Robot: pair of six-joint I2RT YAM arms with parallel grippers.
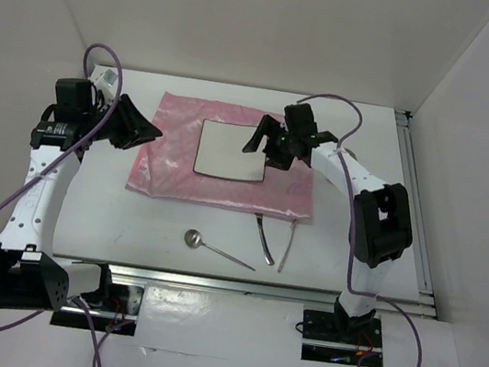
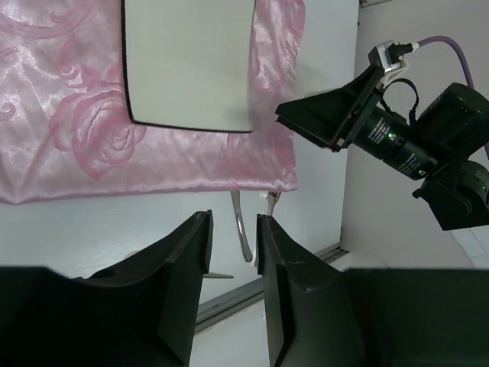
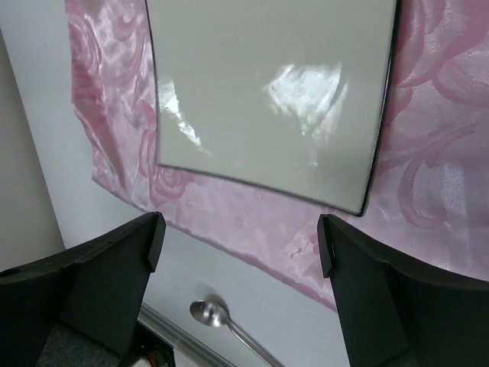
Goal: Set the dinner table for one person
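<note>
— Pink satin mat [image 1: 172, 172], rose pattern, is our reference. What do we log for the dinner table [image 1: 127, 221]?
— We log it as the white top lying under the mat and showing bare past all four of the mat's edges. A silver rail runs along the side beyond the mat's near edge.
— On the mat?
— One square white plate [image 1: 231, 151] with a dark rim sits flat, closer to the mat's far edge than to its near one.
— Cutlery?
— A spoon [image 1: 194, 238] lies on bare table just off the mat's near edge, bowl toward the mat's left end. Two more metal pieces [image 1: 264, 238] lie off the same edge toward the mat's right end, their tops tucked at or under the cloth. We cannot tell fork from knife.
— Left gripper [image 1: 146, 131]?
— It hovers at the mat's left edge. Its fingers [image 2: 191, 252] are drawn to a slim gap with nothing between them.
— Right gripper [image 1: 267, 145]?
— It hangs above the mat at the plate's right edge. Its fingers [image 3: 145, 245] are spread wide and also empty. We cannot tell its height over the plate.
</note>
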